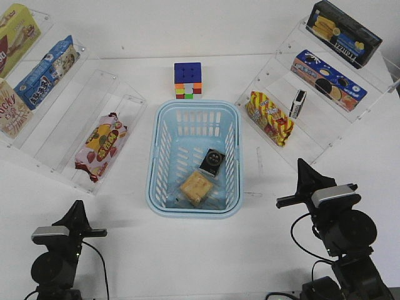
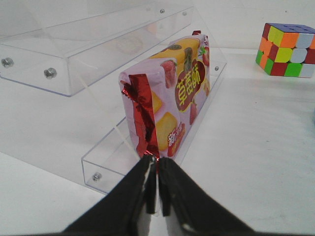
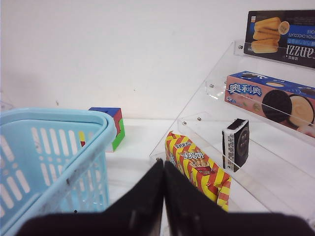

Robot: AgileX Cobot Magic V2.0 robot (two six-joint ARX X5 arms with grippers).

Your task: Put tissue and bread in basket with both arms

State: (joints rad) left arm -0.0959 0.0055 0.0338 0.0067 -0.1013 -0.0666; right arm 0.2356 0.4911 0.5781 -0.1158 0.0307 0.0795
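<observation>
I see the tissue [image 1: 213, 160] and bread [image 1: 194, 187] lying in the basket [image 1: 161, 119], so I keep both empty grippers [image 2: 157, 169] [image 3: 163, 169] closed and away.

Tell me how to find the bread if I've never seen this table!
Look for the big light blue basket in the middle of the white table. Two things lie on its floor near the front: a black tissue pack and, just in front of it, the bread. The bread is the squarish golden-tan one in clear wrap.
</observation>
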